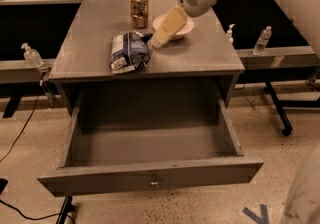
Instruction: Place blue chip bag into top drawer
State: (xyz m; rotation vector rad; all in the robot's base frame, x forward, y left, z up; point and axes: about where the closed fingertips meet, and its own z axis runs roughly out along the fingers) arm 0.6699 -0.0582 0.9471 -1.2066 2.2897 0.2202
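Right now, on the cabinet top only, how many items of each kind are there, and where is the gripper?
blue chip bag: 1
drink can: 1
bowl: 1
Total: 3
The gripper hangs low over the cabinet top, just right of the blue chip bag and in front of the bowl.

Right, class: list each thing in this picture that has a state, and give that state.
top drawer, pulled open.
blue chip bag, lying crumpled on the cabinet top, outside the drawer.
can, standing upright behind the bag.
bowl, upright, right of the can.
hand, low over the cabinet top, just right of the bag.
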